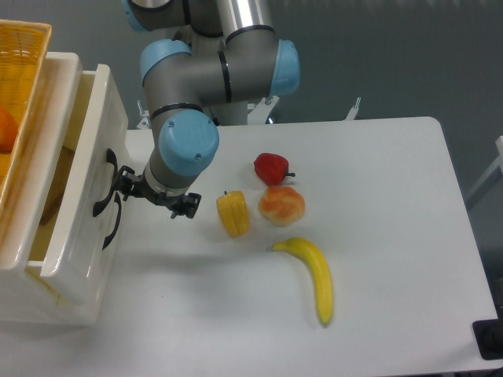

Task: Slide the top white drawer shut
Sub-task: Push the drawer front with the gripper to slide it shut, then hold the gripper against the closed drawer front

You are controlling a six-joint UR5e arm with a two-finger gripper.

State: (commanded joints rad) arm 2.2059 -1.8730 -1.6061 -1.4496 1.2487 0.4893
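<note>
**A:** Where does the top drawer stand right now?

**B:** The deep glossy cream-white plastic top drawer (pixel 86 169) is at the left edge of the table, pulled out of the cabinet towards the arm. Its black arched handle (pixel 108 182) faces right, and the black two-finger gripper (pixel 126 187) sits right against that front, by the handle.

**A:** Is the claw clamped on the handle?

**B:** No — the black fingers are open beside the black handle, though the blue wrist joint (pixel 188 143) hides part of the tool.

**A:** So how should the push go?

**B:** My judgement: press squarely on the drawer front near its middle and move straight along the runners, leftwards in this view. An off-centre push could twist the box and jam it. Go slowly and steadily — glossy plastic lets a finger slip. Also keep clear of the lower drawer's black handle (pixel 115 220) just below.

**A:** Anything in the way?

**B:** The yellow plastic pepper (pixel 233 214) and the yellow banana (pixel 314 276) lie to the right, well apart from the pushing line.
</note>
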